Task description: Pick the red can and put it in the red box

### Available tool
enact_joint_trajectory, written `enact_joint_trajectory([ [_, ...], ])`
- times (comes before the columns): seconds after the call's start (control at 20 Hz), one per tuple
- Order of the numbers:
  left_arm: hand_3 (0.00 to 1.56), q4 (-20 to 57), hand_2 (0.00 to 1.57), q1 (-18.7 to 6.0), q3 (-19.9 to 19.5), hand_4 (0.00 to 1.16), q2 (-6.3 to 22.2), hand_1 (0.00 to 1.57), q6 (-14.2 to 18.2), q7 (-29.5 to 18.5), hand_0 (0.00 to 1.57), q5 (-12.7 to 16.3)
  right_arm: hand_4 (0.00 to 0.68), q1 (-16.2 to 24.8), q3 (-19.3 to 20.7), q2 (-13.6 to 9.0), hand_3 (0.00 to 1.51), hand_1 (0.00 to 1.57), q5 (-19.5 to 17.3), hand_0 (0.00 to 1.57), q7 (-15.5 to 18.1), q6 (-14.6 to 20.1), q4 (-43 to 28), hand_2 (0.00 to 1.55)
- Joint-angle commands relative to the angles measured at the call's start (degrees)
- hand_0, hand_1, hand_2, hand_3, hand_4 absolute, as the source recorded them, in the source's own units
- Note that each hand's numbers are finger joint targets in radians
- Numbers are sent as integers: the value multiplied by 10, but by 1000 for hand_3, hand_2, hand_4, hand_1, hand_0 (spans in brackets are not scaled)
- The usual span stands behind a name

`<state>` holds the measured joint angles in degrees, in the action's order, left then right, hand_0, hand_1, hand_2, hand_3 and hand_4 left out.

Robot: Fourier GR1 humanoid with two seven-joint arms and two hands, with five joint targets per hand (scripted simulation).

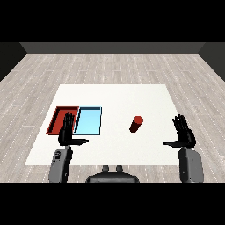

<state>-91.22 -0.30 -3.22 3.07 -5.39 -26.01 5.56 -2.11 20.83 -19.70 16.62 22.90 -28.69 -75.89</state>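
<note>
We should carry our right hand [184,133] inward toward the red can [136,123], meeting its side squarely before curling round it. The can stands on the white table [114,94] right of centre, well apart from our straight, released fingers [179,123]. Our left hand [67,132], also released, hovers beside the red tray [56,119] near the table's left edge.

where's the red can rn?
In the head view the small red cylindrical can stands on the white table, right of centre, between the light blue tray and the black right hand, touching neither.
</note>
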Motion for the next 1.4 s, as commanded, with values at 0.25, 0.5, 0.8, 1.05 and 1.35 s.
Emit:
enact_joint_trajectory([
  [0.25,0,-46,0,12,16,0,-16,0,15,28,0,-4,0,-41,-24,20,0,0,-17,0,-32,23,14,0],
  [0.5,0,20,0,-23,-13,0,-3,0,9,0,0,4,0,-69,-44,44,0,0,-34,0,-43,58,25,0],
  [0.8,0,-30,0,13,1,0,-9,0,15,14,0,-3,0,-127,-43,61,0,0,-10,0,-50,59,114,0],
  [1.05,0,-6,0,4,-6,0,-9,0,7,0,0,5,0,-146,-69,85,0,0,-37,0,-19,74,156,0],
  [1.35,0,-47,0,34,20,0,-26,0,24,4,0,-17,0,-88,-78,98,0,0,-21,0,-10,57,134,0],
])
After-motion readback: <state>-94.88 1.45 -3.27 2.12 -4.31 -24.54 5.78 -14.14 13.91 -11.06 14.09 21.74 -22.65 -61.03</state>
